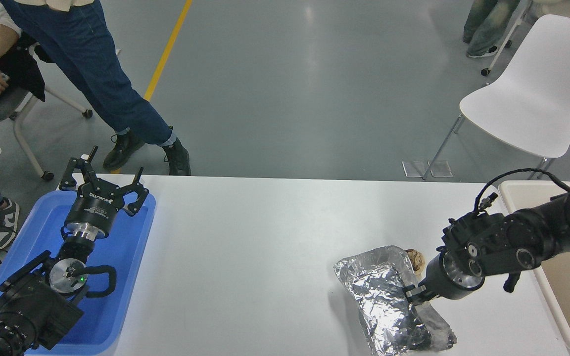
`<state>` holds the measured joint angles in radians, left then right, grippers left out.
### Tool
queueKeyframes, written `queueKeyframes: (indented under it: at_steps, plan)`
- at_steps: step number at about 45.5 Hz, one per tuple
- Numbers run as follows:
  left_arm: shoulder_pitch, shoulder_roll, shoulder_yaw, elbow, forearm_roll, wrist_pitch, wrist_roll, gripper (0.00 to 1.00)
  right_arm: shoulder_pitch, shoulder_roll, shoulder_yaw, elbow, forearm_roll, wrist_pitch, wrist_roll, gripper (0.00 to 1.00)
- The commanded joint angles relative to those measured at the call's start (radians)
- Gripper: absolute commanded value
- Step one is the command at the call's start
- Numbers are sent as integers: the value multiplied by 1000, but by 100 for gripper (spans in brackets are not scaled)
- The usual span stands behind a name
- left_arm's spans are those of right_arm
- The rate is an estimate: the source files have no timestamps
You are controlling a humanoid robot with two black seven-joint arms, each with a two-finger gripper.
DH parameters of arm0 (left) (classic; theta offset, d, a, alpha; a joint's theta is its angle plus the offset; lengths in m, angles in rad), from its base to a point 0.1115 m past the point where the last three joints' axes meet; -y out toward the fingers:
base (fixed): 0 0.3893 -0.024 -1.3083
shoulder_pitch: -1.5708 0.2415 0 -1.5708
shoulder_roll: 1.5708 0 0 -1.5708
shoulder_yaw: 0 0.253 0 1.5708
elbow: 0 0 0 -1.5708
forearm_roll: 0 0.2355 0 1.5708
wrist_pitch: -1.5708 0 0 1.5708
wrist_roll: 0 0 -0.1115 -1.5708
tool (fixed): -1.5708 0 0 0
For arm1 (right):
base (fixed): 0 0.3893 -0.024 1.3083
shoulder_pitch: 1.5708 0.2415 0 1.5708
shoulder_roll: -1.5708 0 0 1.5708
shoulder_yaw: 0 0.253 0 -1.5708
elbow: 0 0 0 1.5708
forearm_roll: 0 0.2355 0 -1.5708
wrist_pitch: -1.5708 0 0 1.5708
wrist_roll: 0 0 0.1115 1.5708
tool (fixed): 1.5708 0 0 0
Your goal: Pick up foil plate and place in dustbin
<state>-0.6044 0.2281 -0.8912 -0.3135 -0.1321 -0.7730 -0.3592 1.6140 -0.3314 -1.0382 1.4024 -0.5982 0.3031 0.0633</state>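
The foil plate (389, 301) lies tilted at the near right of the white table (265, 237), its far end raised. The right gripper (412, 292) pinches its right rim. Just beyond, a brown paper ball (416, 258) peeks out behind the plate. The dustbin (512, 190) stands at the right edge. At the left, the left gripper (102, 185) hovers spread wide over a blue tray (121, 257).

Crinkled silver foil plate (384, 296) tilted at table's 5 o'clock; beige dustbin (557, 301) at its 3 o'clock.
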Motion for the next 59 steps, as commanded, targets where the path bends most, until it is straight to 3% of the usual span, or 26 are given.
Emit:
queueKeyframes:
  at_steps: [1, 10, 28, 48, 59]
  plan:
    - [0, 0, 0, 1, 0, 0, 0, 100, 214, -86, -2, 98, 20, 204, 4, 0]
    - [0, 0, 0, 1, 0, 1, 0, 100, 478, -115, -58, 112, 164, 479, 4, 0]
    - [2, 0, 0, 1, 0, 1, 0, 100, 837, -120, -218, 110, 239, 482, 4, 0]
    - [2, 0, 0, 1, 0, 1, 0, 100, 906, -121, -247, 109, 270, 482, 4, 0]
    - [3, 2, 0, 1, 0, 1, -3, 100, 894, -225, -344, 98, 264, 482, 4, 0]
